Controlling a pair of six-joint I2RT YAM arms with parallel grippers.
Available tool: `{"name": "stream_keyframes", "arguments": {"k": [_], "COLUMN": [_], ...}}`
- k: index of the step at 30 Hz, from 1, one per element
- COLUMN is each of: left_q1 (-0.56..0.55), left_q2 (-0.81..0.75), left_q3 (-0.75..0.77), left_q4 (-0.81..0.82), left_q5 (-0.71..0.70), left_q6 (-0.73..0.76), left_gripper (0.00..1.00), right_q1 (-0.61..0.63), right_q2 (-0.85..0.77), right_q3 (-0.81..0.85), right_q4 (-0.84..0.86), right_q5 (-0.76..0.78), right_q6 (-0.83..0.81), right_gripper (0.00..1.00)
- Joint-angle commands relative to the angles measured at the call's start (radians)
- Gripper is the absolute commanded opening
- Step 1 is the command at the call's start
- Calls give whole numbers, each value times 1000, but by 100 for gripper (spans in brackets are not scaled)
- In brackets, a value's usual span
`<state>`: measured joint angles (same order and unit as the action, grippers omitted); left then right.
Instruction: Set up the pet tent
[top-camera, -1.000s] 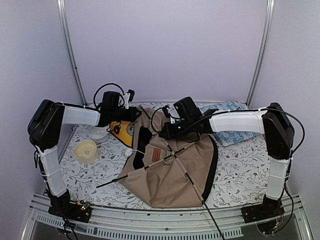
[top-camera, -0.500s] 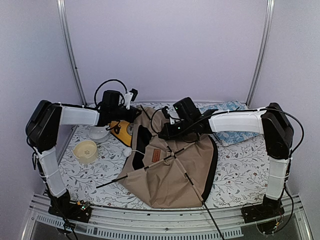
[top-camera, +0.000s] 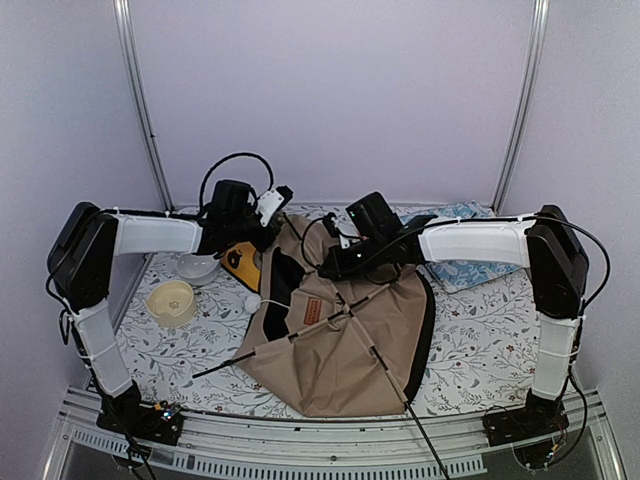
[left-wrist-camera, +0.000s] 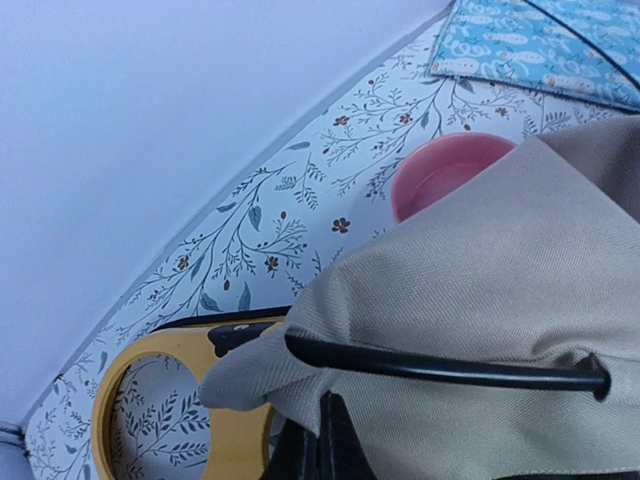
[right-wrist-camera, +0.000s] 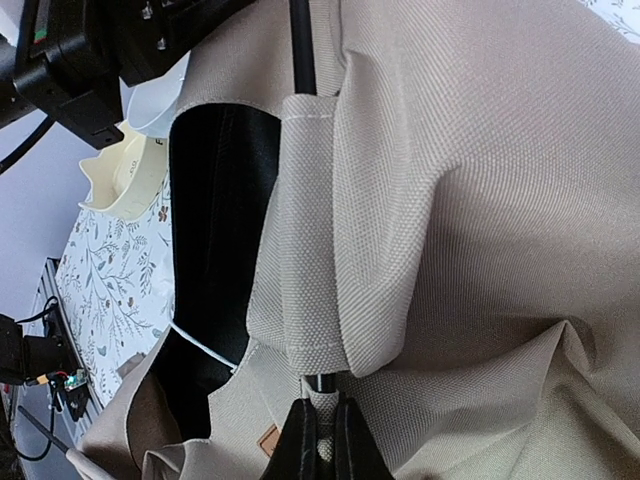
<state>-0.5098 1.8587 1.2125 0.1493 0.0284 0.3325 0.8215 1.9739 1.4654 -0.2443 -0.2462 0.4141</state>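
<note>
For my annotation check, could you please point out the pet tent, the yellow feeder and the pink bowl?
pet tent (top-camera: 345, 365): top external view, tan canvas front panel.
yellow feeder (left-wrist-camera: 150, 350): left wrist view, ring's upper rim.
pink bowl (left-wrist-camera: 440, 180): left wrist view, inner wall.

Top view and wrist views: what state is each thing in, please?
pet tent: collapsed, not set up.
left gripper: shut on the pet tent's edge.
right gripper: shut on the pet tent's black pole.
cream bowl: upright, empty.
yellow feeder: partly covered by the pet tent.
</note>
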Motion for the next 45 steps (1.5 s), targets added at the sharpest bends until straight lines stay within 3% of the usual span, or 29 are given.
{"name": "stream_keyframes", "arguments": {"k": [1,10,19,22,23,25,26,29,33,37,42,45], "left_q1": [-29,-103,-154,-151,-147,-139,-133,-95,-65,-25,21,27], "left_q2": [-41,-62,-137,-149,-147,-148,-154,-185,-228,-231,-133,-77], "left_q3": [4,-28,-40,-50,-51,-47,-40,-1,28,136,323,385], "left_q4": [7,15,-7,18,35,61,65,40,3,-143,-370,-419], "left_q5": [-70,-147,-112,-165,-204,-281,-293,-269,-279,-215,-32,58], "left_q6": [158,275,285,275,266,242,221,99,-69,-355,-684,-831], "left_gripper": [0,0,0,0,6,41,53,63,64,59,42,45], "right_q1": [-5,-7,-28,-43,-44,-45,-45,-45,-44,-45,-44,-43], "right_q2": [-52,-17,33,28,21,8,6,9,23,32,35,35], "right_q3": [18,91,195,199,195,181,176,172,180,186,182,181], "right_q4": [-56,-93,-96,-73,-58,-31,-19,6,16,16,14,14], "right_q5": [4,-15,23,37,46,46,44,38,36,28,24,24], "right_q6": [-35,-130,-210,-207,-206,-206,-204,-196,-190,-189,-189,-186], "right_gripper": [0,0,0,0,0,0,0,0,0,0,0,0]}}
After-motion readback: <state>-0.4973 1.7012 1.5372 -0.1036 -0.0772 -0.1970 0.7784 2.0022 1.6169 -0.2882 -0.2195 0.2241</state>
